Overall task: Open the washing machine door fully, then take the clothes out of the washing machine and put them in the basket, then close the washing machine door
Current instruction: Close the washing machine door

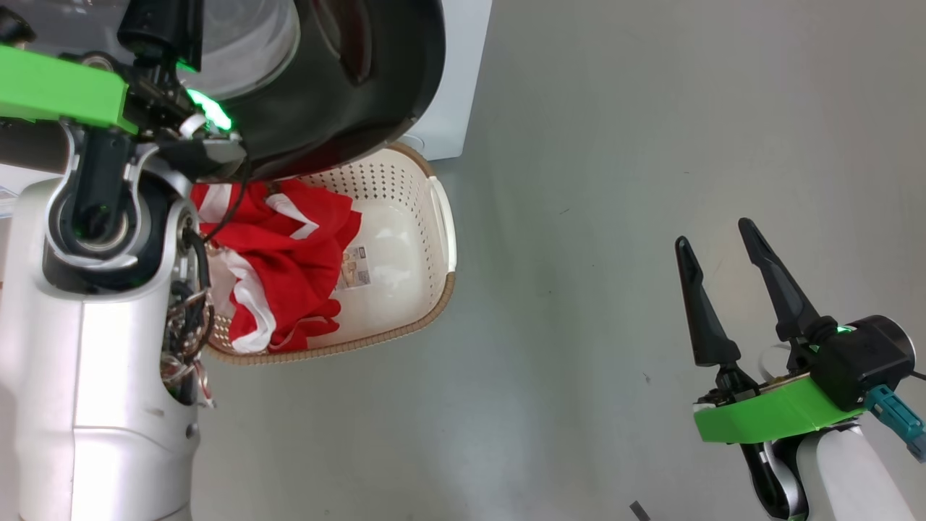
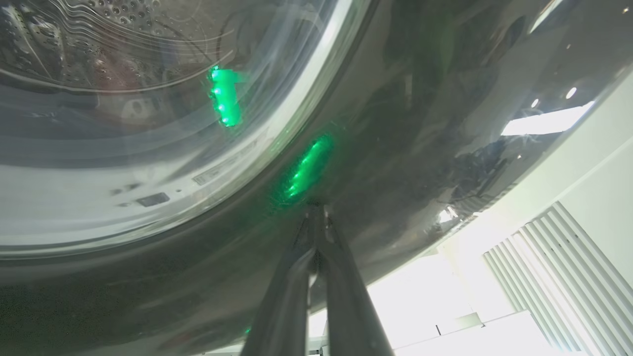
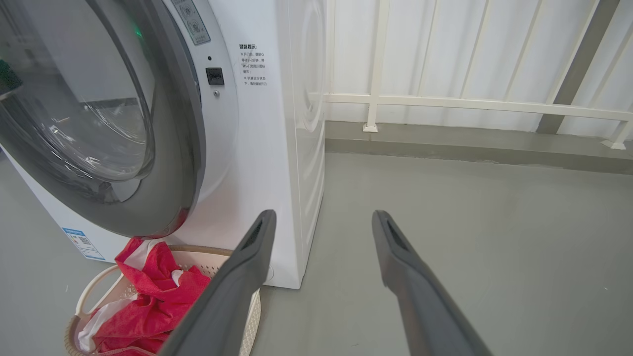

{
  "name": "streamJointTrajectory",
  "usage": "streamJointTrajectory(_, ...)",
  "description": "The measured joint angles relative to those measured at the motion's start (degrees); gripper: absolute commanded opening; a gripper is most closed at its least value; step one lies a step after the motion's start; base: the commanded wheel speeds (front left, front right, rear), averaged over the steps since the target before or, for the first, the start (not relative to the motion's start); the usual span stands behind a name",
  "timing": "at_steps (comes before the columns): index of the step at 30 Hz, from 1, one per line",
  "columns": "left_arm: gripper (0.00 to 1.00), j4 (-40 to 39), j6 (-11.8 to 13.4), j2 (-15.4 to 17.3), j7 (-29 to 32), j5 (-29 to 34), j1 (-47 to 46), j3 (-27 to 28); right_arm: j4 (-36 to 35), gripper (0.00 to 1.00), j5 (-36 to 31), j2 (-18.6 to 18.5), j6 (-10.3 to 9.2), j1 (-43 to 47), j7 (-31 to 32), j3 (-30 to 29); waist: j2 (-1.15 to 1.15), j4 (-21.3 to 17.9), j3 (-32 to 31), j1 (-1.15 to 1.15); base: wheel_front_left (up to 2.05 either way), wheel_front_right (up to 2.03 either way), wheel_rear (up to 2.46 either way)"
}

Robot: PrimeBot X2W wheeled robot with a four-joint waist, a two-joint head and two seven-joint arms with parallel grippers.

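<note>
Looks like the closing step to me. Got the left pincer [image 2: 316, 217] squeezed shut on nothing, tips planted against the glossy black rim of the door [image 2: 420, 123], so pushing rather than gripping. Makes sense tbh: no need for a handle to swing it home, just a poke on the rim, just outside the glass bowl [image 2: 123, 123]. Not latched yet, going by the latch slot [image 3: 214, 75] showing on the front of the washer [image 3: 267, 148] just beside the rim. Found the clothes [image 1: 289, 253], red with white bits, heaped in the basket [image 1: 441, 217], parked on the floor [image 1: 579, 362] tight against the washer's front and right under the swung-out door. Handy for dropping stuff straight down, guessing that's the reason. Got the right pincer [image 1: 731, 282] hanging wide open, holding nothing, well off to the right over bare floor, probably just to stay out of the door's swing. Around the back: a pale railing [image 3: 470, 104] on a low kerb [image 3: 470, 148] along the floor's far edge, close to the washer's side. Worth watching the red heap, riding above the basket brim right below the door's bottom rim; can't tell whether cloth touches it, so maybe a snag there. Can't judge through the glare whether anything's left in the drum [image 2: 99, 29] either.
</note>
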Motion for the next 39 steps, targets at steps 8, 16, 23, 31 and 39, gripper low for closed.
streamJointTrajectory(8, 0.0, 0.58, -0.92, -0.04, 0.03, -0.13, 0.26, -0.03, 0.02, 1.0, 0.0, 0.0, 0.0, 0.0, 0.0, -0.71, 0.0, 1.25, -0.84, 0.0, 0.0, 0.0, 0.0)
streamJointTrajectory(16, 1.0, -1.26, -0.21, -0.01, 0.45, -2.02, 6.36, 1.08, 0.51, 1.0, 0.0, -0.01, 0.0, 0.01, 0.0, -0.97, 0.0, 3.91, -2.62, 0.0, 0.0, 0.0, 0.0)
streamJointTrajectory(23, 1.0, -4.75, 0.18, 0.07, 0.87, -2.18, 12.69, 1.21, 1.09, 1.0, -0.08, -0.01, 0.0, 0.02, 0.0, -1.27, 0.0, 6.64, -4.24, 0.0, 0.0, 0.0, 0.0)
streamJointTrajectory(31, 1.0, -11.84, -6.17, 2.77, -1.96, 6.42, 23.97, -0.63, 1.66, 1.0, -0.14, -0.03, 0.0, 0.12, 0.0, -1.52, 0.0, 9.74, -7.43, 0.0, 0.0, 0.0, 0.0)
streamJointTrajectory(39, 1.0, -15.82, -8.9, 7.39, -14.59, 29.21, 33.77, -4.87, 2.13, 1.0, -0.52, -0.04, 0.0, 1.36, 0.0, -3.1, 0.0, 11.52, -11.22, 0.0, 0.0, 0.0, 0.0)
